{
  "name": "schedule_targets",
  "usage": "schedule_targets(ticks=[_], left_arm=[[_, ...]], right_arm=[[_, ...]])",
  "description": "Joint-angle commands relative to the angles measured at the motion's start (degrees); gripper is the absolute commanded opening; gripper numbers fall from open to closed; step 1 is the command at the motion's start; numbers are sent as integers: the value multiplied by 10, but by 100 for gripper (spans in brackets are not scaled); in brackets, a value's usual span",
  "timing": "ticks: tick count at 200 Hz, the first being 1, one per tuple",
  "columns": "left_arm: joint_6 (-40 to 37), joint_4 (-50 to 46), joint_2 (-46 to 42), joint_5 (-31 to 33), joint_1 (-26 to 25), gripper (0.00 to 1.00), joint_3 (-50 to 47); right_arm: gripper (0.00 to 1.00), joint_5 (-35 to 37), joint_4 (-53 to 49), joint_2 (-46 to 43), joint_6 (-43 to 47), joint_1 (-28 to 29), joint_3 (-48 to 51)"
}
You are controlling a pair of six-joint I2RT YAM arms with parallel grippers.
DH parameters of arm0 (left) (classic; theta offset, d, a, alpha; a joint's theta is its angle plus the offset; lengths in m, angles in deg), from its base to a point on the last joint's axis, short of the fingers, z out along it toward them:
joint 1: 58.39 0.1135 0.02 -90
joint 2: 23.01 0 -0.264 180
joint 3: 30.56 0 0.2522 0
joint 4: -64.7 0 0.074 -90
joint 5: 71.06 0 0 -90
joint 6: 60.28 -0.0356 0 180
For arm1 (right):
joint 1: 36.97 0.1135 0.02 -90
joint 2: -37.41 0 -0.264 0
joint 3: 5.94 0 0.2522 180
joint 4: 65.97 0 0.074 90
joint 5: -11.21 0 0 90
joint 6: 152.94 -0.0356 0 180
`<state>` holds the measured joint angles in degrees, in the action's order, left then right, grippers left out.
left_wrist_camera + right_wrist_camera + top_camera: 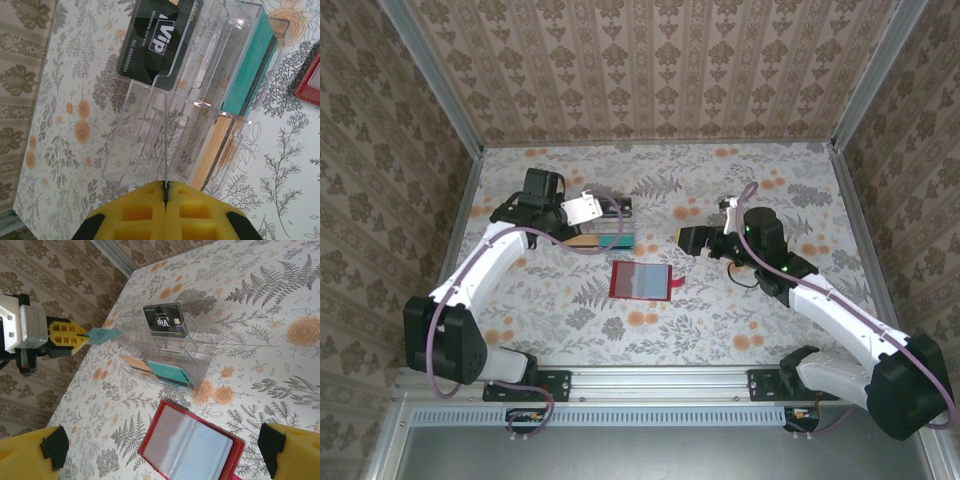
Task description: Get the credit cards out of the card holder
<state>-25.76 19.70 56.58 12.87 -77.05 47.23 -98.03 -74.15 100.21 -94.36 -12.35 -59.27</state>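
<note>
The red card holder (642, 281) lies open and flat mid-table, its clear inner panels (192, 442) facing up. My left gripper (165, 187) is shut on a thin light-blue credit card (102, 334), seen edge-on (165, 150), just above the near side of a clear plastic tray (150, 145). In that tray stand a black credit card with pale print (155, 42), a teal one (250, 70) and an orange one (212, 155). My right gripper (160, 460) hangs open to the right of the card holder, nothing between its fingers (30, 455).
The clear tray (605, 225) sits left of centre at the back, under my left gripper (598, 207). My right gripper (692, 240) is to the right of it. Patterned walls with metal rails (470, 170) enclose the flowered table.
</note>
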Motion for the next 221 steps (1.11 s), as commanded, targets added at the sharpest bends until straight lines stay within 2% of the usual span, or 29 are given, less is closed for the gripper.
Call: schedule_targets(ticks=[1, 65, 221], left_arm=[[-58, 13, 16, -16, 9, 0, 11], [-147, 80, 60, 1, 33, 0, -1], [-167, 84, 118, -33, 43, 0, 53]], right_arm=[[100, 0, -13, 5, 13, -3, -32], [100, 15, -19, -15, 5, -2, -13], [100, 17, -11, 7, 4, -2, -19]])
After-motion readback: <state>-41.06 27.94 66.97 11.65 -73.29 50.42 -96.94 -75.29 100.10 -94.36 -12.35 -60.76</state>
